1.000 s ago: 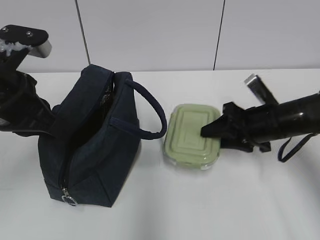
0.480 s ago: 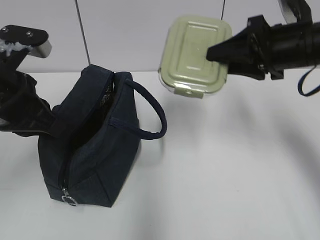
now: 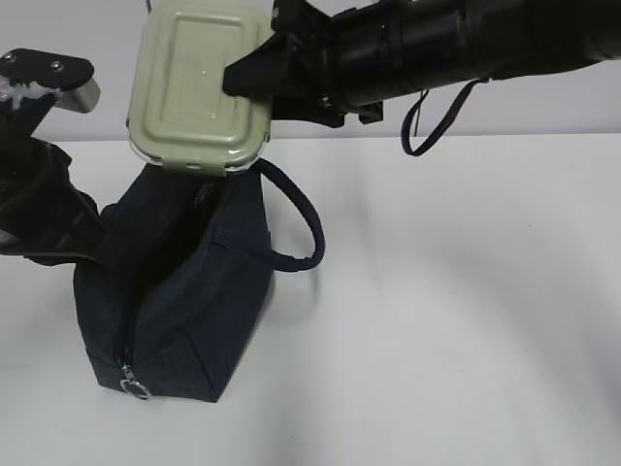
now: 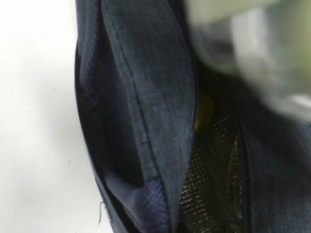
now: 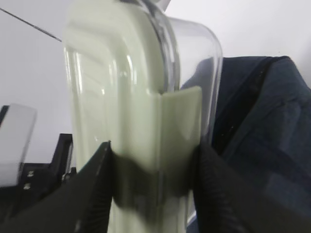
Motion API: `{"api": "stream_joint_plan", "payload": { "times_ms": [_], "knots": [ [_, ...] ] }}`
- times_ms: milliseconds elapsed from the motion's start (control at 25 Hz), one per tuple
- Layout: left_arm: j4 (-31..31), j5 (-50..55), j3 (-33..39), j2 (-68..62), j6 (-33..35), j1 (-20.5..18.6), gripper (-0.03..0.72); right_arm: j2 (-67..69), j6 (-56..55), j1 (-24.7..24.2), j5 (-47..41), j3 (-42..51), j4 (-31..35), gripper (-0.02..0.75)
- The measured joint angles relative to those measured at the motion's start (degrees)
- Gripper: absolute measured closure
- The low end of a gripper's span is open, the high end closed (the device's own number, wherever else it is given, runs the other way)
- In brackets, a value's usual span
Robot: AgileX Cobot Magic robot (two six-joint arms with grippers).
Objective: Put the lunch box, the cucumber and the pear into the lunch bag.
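Seen from the front at a downward slant: white worktop (image 3: 466,320) with a dark navy lunch bag (image 3: 179,291) standing near its left edge, zipper end toward the viewer, top gaping open, loop handle curving out to the right.

Held in the air directly above the bag's open mouth, tipped on edge with the pale green lid facing the viewer: the lunch box (image 3: 197,89). Probably turned this way so the narrow side can slip down through the opening.

Clamped on the box's right-hand end by the right gripper (image 3: 254,70), reaching across from the upper right. From the right wrist camera, two black ribbed fingers (image 5: 95,189) pressed against the lid side and the clear base side, spread only as wide as the box (image 5: 141,102) is thick. Below and to the right in that view, the bag's dark opening.

At the left, black arm links pressed up against the bag's left flank, apparently bracing it or holding its mouth apart. From the left wrist camera, only navy fabric (image 4: 146,111), mesh lining and a blurred edge of the box at top right; the left gripper's own fingers not visible there, so impossible to say whether released or clenched.

Deep inside the bag, a small yellow patch (image 4: 204,110), possibly the pear. No cucumber visible in any view.
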State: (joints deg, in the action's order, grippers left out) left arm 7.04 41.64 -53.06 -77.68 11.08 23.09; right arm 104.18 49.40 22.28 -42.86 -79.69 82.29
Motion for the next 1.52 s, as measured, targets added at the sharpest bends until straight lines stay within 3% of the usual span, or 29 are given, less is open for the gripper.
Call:
{"api": "stream_joint_plan", "payload": {
  "times_ms": [120, 240, 440, 600, 1040, 1280, 1520],
  "knots": [
    [0.0, 0.0, 0.0, 0.0, 0.0, 0.0, 0.703, 2.71, -0.08, 0.13, 1.33, -0.5, 0.1, 0.403],
    [0.0, 0.0, 0.0, 0.0, 0.0, 0.0, 0.703, 4.19, -2.42, 0.13, 1.73, -0.69, -3.88, 0.403],
    [0.0, 0.0, 0.0, 0.0, 0.0, 0.0, 0.703, 4.4, -14.96, 0.13, -0.19, -0.79, -23.23, 0.403],
    [0.05, -0.11, 0.0, 0.0, 0.0, 0.0, 0.703, 4.4, -21.79, 1.16, -2.48, -0.79, -31.9, 0.403],
    [0.31, -0.33, 0.0, 0.0, 0.0, 0.0, 0.703, 11.52, -28.64, 9.05, -1.63, -9.52, -36.25, 0.404],
    [0.44, -0.21, 0.0, 0.0, 0.0, 0.0, 0.703, 14.56, -30.14, 10.98, -5.6, -15.71, -42.82, 0.402],
    [0.61, -0.26, 0.0, 0.0, 0.0, 0.0, 0.703, 15.17, -28.52, 10.98, -13.01, -22.07, -46.49, 0.282]
  ]
}}
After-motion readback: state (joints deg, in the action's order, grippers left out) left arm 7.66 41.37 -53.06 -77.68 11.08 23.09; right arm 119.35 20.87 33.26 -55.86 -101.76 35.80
